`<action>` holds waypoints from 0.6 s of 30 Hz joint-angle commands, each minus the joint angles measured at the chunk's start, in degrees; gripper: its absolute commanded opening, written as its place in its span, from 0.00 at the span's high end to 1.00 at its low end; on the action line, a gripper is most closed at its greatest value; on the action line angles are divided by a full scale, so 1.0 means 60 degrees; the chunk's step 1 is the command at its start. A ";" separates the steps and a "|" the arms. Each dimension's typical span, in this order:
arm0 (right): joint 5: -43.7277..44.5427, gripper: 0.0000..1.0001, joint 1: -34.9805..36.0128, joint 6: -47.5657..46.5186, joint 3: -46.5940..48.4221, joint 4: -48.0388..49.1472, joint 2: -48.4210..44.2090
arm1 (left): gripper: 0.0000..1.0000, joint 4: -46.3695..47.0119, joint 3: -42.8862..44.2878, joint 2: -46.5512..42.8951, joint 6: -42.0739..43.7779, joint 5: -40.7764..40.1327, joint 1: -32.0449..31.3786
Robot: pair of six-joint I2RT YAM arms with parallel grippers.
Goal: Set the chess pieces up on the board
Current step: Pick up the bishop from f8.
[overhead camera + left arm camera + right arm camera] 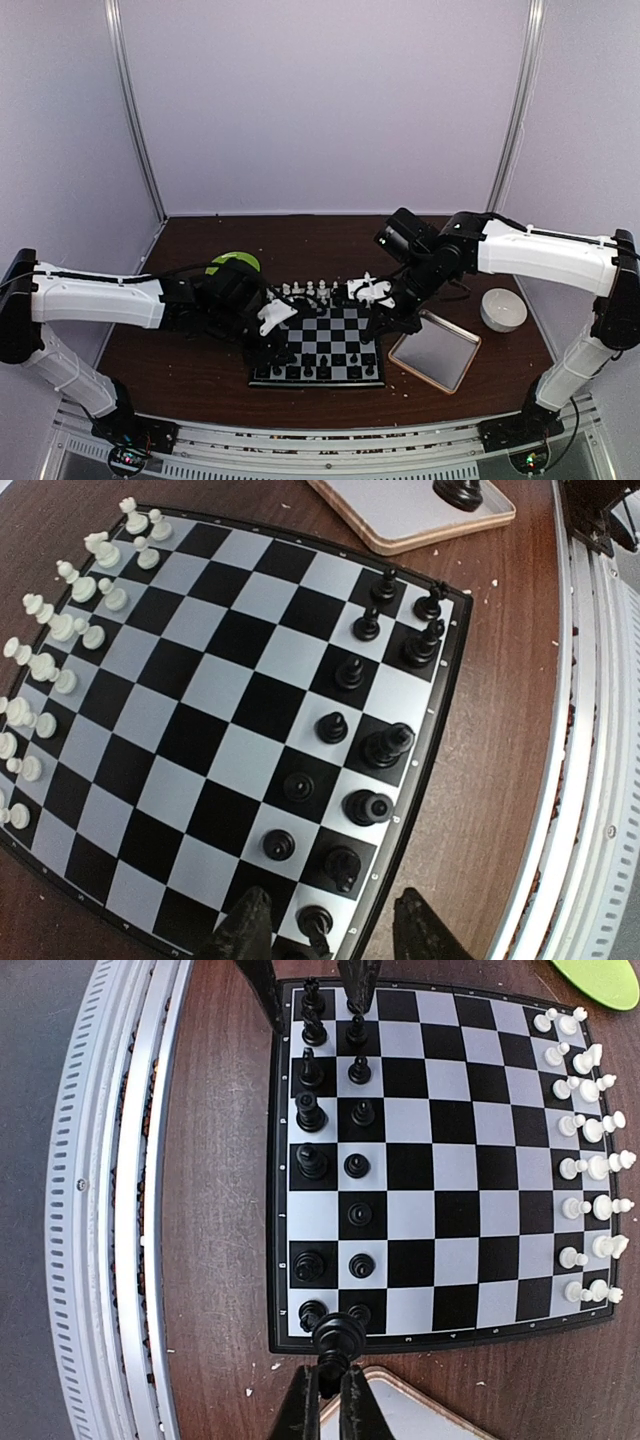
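- Right pincer (pixel 330 1368) fills the bottom of its own wrist view. It is clamped tight on a black chess piece (pixel 338 1332), carried just over the near corner of the board (pixel 450 1210), beside the tan-rimmed tray (pixel 395 1378).
- Black's back row shows one bare square (pixel 312 1215) partway along, and my read is that's the target. Best to travel high over the standing black row and come straight down on the square's middle. Let go only once the base sits flat — the neighbours stand close and a nudge would tip them.
- Left pincer (pixel 330 905) is at the other end of that row. Its fingers are apart, straddling the corner black piece (pixel 315 923) with a gap on both sides, so it is released and gripping nothing.
- White pieces (pixel 585 1130) line the opposite edge in two rows, well apart from the action.
- Hard to make out:
  - What kind of piece the right pincer carries — from above it's just a dark knob.
  - One square at the far end of black's pawn row, which a left finger covers in the right wrist view.
  - A black shape (pixel 460 492) over the tray, cut off by the top edge in the left wrist view. I can't tell whether it stands there or is the carried piece.
  - The board's far corners, which both arms overlap in the top camera.
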 commanded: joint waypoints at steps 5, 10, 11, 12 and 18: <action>-0.0249 0.98 -0.0243 0.0124 -0.0255 0.0369 -0.0409 | 0.57 -0.0435 0.0835 0.1158 0.0641 0.0089 -0.0355; -0.0239 0.98 -0.0293 0.0112 -0.0397 0.0427 -0.0443 | 0.58 -0.0421 0.0829 0.1402 0.0741 0.0061 -0.0363; -0.0237 0.98 -0.0302 0.0104 -0.0402 0.0428 -0.0431 | 0.59 -0.0421 0.0811 0.1439 0.0758 0.0058 -0.0363; -0.0237 0.98 -0.0310 0.0110 -0.0407 0.0428 -0.0428 | 0.59 -0.0421 0.0787 0.1463 0.0793 0.0069 -0.0363; -0.0244 0.98 -0.0318 0.0110 -0.0364 0.0427 -0.0315 | 0.63 -0.0403 0.0788 0.1664 0.0895 0.0034 -0.0363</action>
